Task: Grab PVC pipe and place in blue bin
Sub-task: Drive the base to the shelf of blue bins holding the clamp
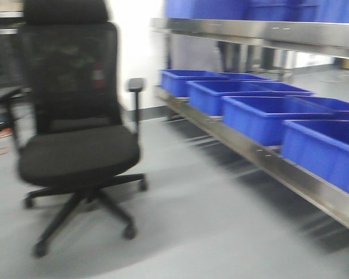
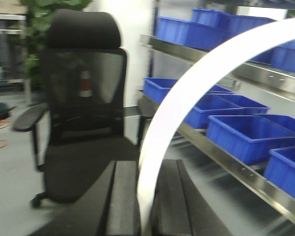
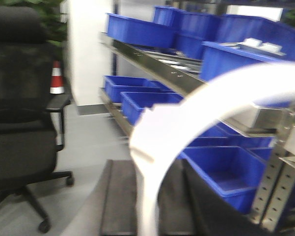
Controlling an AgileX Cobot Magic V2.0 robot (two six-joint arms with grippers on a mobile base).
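White arch-shaped plastic PVC pipe [image 2: 181,103] was clenched in the left jaws, a second white arch [image 3: 186,113] in the right jaws, seemingly mid-carry, needing release over a blue plastic bin [image 1: 261,119].

We have bare grey floor [image 1: 220,226] open between the black office chair [image 1: 75,116] on the left and the steel lower shelf [image 1: 302,180] on the right. The blue bins [image 1: 261,113] on it stand open-topped, side by side. The upper shelf [image 1: 249,30] overhangs them, leaving a gap above their rims.
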